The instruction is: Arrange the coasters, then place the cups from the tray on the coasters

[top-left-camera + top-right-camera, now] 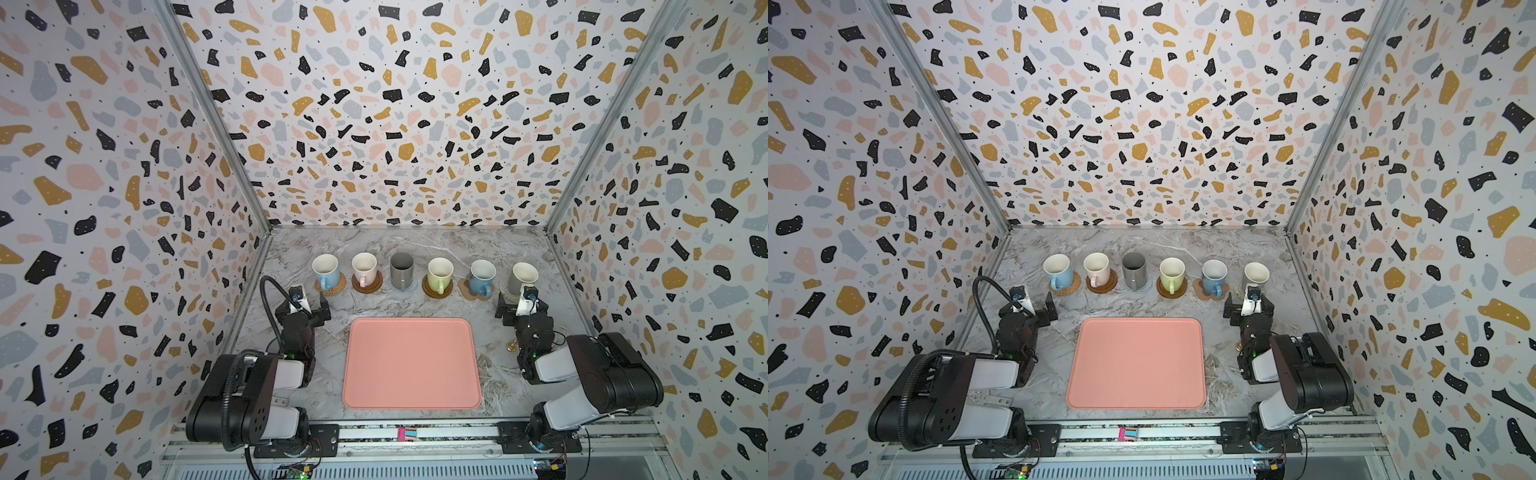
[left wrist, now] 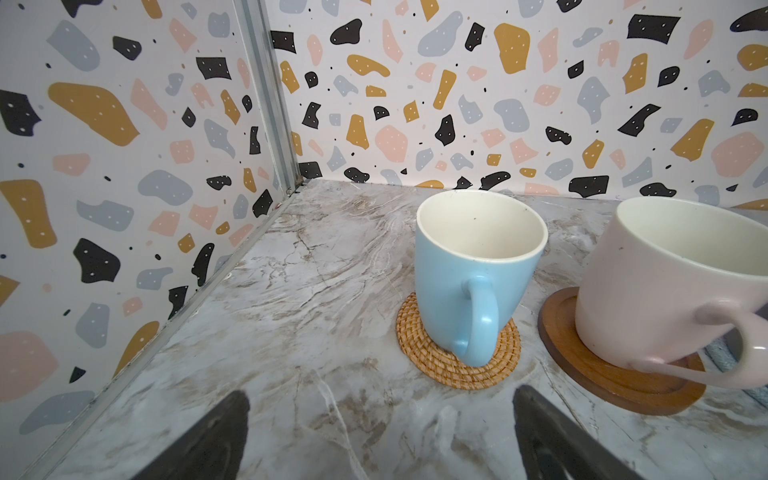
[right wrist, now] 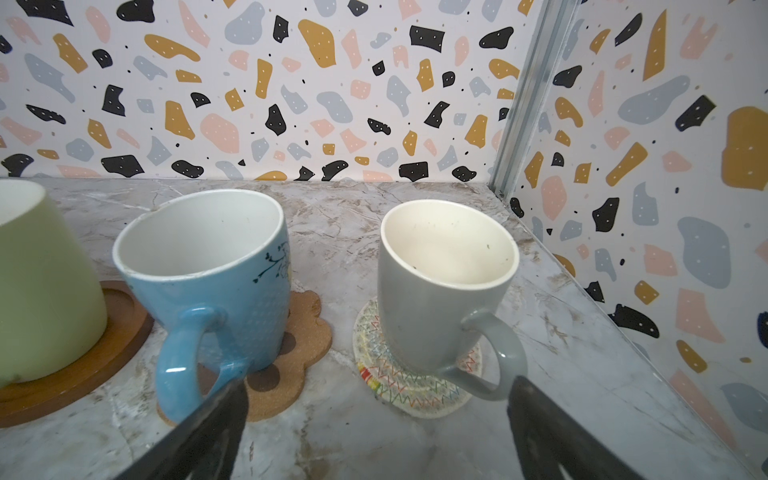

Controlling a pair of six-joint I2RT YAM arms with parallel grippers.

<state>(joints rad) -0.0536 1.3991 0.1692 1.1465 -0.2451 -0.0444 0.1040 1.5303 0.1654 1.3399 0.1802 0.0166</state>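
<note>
All six cups [image 1: 436, 279] on coasters [image 1: 449, 291], tray [image 1: 411, 361] bare.
They line up mid-frame, above the tray. The left gripper [image 2: 380, 415] and right gripper [image 3: 374, 399] are spread wide, holding nothing. The cups look hard, slippery, breakable: hold the rim.

tray [image 1: 411, 365]: salmon-pink, rounded corners, flat on the marble, nearer than the mug row
light blue mug [image 2: 457, 282]: upright on tan woven coaster [image 2: 457, 370], left end
pale pink mug [image 2: 648, 311]: on wooden disc [image 2: 602, 382]
dark grey mug [image 1: 401, 272]: on blue-grey woven coaster [image 1: 1149, 285] (only its edge shows)
light green mug [image 3: 41, 291]: on second wooden disc [image 3: 124, 332]
blue patterned mug [image 3: 232, 299]: on paw-shaped coaster [image 3: 299, 332]
light grey mug [image 3: 428, 307]: on cream woven coaster [image 3: 415, 390], right end
handles: toward the tray
</note>
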